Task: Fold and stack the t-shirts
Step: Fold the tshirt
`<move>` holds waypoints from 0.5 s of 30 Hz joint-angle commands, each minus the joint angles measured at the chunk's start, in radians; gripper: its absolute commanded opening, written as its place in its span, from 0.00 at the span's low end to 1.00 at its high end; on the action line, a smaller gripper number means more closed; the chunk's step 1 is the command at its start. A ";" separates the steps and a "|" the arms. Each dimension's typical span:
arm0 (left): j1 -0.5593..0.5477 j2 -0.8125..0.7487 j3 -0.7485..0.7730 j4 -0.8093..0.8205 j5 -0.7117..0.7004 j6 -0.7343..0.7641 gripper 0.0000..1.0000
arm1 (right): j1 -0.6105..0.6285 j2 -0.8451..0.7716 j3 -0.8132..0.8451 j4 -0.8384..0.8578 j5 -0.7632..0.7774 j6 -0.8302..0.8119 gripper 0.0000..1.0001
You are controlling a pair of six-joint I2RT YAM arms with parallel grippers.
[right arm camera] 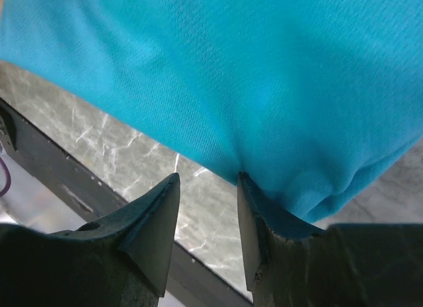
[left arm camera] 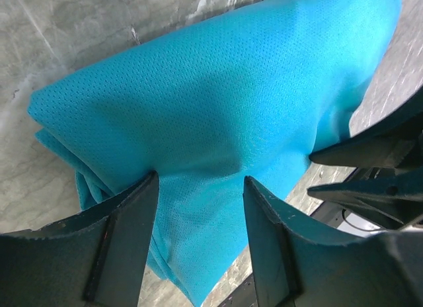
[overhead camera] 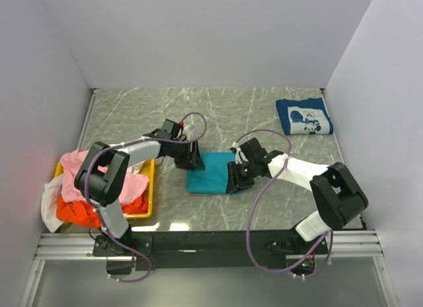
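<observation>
Nearest the arm bases, on the left, a yellow tray [overhead camera: 151,188] is holding a loose heap: a pink shirt [overhead camera: 134,185], an orange shirt [overhead camera: 76,212] and a white shirt [overhead camera: 47,202] that is spilling over the tray's outer side, none of them folded as far as I can judge. A little further in, the right gripper [right arm camera: 209,176] is sitting at the right edge of the teal shirt [overhead camera: 209,175], its fingers standing apart with bare bench [overhead camera: 218,115] showing in the gap and the cloth only brushing one tip. The teal shirt is lying mid-bench as a thick folded bundle. At its far left corner the left gripper [left arm camera: 200,178] is bearing down with its fingers spread, cloth bulging up between them but not pinched. Furthest back, at the right, a navy shirt [overhead camera: 304,115] is lying folded and flat, well apart from the teal one. The folding seems nearly done and the stacking is waiting. The risk, I think, is in the grasp: fingers closing on the top layer alone would be peeling the fold open on the lift, and uneven pulls from the two sides would be skewing the bundle. The arms are also working close together, so wrists or cables could be snagging.
</observation>
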 commanded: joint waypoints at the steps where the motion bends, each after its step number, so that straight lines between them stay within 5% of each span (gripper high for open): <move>1: -0.006 -0.019 0.057 -0.019 -0.020 0.023 0.60 | 0.005 -0.064 0.080 -0.059 0.008 -0.024 0.48; 15: -0.004 -0.100 0.166 -0.160 -0.136 0.049 0.64 | -0.270 -0.105 0.112 0.007 -0.067 -0.085 0.77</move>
